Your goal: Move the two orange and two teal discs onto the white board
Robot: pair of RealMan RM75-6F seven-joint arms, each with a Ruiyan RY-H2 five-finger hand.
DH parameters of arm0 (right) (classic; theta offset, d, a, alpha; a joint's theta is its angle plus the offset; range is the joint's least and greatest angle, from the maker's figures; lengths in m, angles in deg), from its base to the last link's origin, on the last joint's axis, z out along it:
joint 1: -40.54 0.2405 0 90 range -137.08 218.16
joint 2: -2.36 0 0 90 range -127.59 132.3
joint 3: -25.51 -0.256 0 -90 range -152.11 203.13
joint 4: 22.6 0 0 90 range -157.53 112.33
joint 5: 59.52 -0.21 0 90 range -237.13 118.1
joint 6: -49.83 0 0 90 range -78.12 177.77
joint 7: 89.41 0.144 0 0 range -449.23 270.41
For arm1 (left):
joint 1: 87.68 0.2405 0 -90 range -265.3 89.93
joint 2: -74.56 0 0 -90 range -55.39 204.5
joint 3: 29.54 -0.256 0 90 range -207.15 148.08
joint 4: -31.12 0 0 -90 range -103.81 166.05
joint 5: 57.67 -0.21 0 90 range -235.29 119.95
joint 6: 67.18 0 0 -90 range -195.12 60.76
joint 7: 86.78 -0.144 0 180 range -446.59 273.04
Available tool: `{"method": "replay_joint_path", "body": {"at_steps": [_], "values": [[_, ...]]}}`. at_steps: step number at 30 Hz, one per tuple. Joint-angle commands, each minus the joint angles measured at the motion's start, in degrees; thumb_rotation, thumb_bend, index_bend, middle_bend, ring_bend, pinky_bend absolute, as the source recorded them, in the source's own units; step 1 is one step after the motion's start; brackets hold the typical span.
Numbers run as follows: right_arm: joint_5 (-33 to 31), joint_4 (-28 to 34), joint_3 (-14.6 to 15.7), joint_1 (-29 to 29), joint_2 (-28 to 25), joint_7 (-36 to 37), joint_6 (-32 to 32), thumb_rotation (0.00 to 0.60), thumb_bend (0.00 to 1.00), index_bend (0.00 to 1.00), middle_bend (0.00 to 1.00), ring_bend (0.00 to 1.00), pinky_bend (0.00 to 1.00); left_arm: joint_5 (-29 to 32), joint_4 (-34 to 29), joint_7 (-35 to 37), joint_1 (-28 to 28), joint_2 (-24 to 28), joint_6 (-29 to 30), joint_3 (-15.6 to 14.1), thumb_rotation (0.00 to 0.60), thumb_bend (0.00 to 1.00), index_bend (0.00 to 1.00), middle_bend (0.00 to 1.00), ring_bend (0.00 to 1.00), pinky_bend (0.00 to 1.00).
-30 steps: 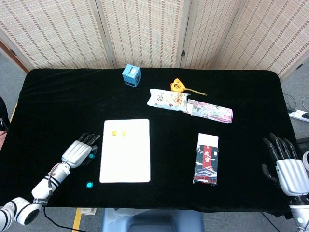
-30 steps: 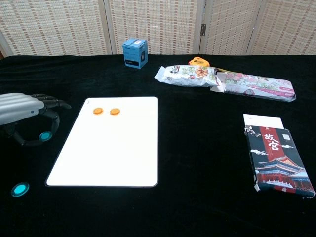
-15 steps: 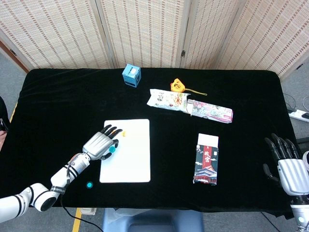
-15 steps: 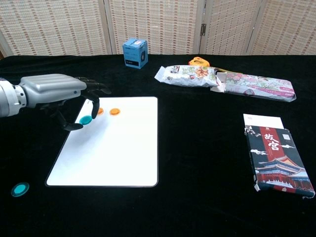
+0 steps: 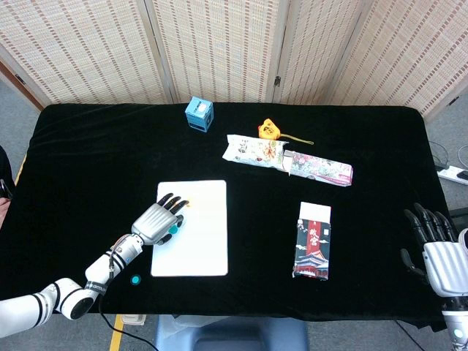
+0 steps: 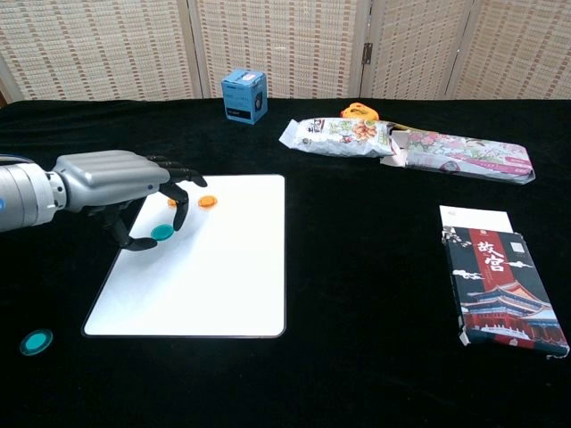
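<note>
My left hand (image 6: 111, 185) is over the upper left part of the white board (image 6: 219, 276) and pinches a teal disc (image 6: 161, 232) between thumb and a finger, just above the board's surface. One orange disc (image 6: 207, 202) lies on the board beyond the fingertips. A second orange disc (image 6: 171, 203) is partly hidden behind the fingers. The other teal disc (image 6: 36, 341) lies on the black cloth near the board's front left corner. In the head view my left hand (image 5: 156, 221) covers the board's (image 5: 201, 245) left edge. My right hand (image 5: 437, 252) hangs at the table's right edge with fingers spread, holding nothing.
A blue box (image 6: 244, 96) stands at the back. Snack packets (image 6: 337, 137) and a floral pack (image 6: 464, 156) lie at the back right, with an orange tape measure (image 5: 269, 130) behind them. A dark printed box (image 6: 498, 283) lies to the right of the board.
My left hand lifted a teal disc off the cloth, carried it right over the board and has now lowered it close to the surface. The right hand sank slightly.
</note>
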Motion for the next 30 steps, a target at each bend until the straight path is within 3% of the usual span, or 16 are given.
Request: {"method": "replay_joint_path", "body": {"at_steps": [1, 3, 5, 12, 19, 30], "values": [[0.1, 0.1, -0.1, 0.0, -0.1, 0.0, 0.0, 0.6, 0.48, 0.0, 0.0, 0.0, 0.0, 0.5, -1.1, -0.5, 0.4, 0.7, 0.1, -0.5, 0.6, 0.4, 0.29, 0.08, 0.0, 0.0], [0.2, 0.2, -0.1, 0.0, -0.1, -0.1, 0.2, 0.6, 0.48, 0.0, 0.0, 0.0, 0.0, 0.0, -2.0, 0.0, 0.9, 1.3, 1.0, -0.9, 0.6, 0.37, 0.21, 0.07, 0.0, 0.0], [0.3, 0.2, -0.1, 0.0, -0.1, -0.1, 0.2, 0.6, 0.48, 0.0, 0.0, 0.0, 0.0, -0.9, -2.8, 0.6, 1.4, 2.1, 2.0, -1.4, 0.6, 0.36, 0.2, 0.07, 0.0, 0.0], [0.5, 0.3, -0.1, 0.2, -0.1, -0.1, 0.1, 0.6, 0.47, 0.0, 0.0, 0.0, 0.0, -5.8, -5.3, 3.6, 3.7, 5.8, 5.9, -4.1, 0.6, 0.36, 0.38, 0.07, 0.0, 0.0], [1.0, 0.6, -0.1, 0.5, 0.1, -0.5, 0.0, 0.6, 0.48, 0.0, 0.0, 0.0, 0.0, -13.2, -5.6, 8.7, 6.5, 8.7, 10.7, -8.4, 0.6, 0.36, 0.42, 0.07, 0.0, 0.0], [1.7, 1.6, -0.1, 0.9, -0.2, -1.3, 0.0, 0.6, 0.47, 0.0, 0.0, 0.0, 0.0, -19.6, -2.6, 11.2, 11.6, 9.3, 17.0, -13.7, 0.6, 0.36, 0.42, 0.07, 0.0, 0.0]]}}
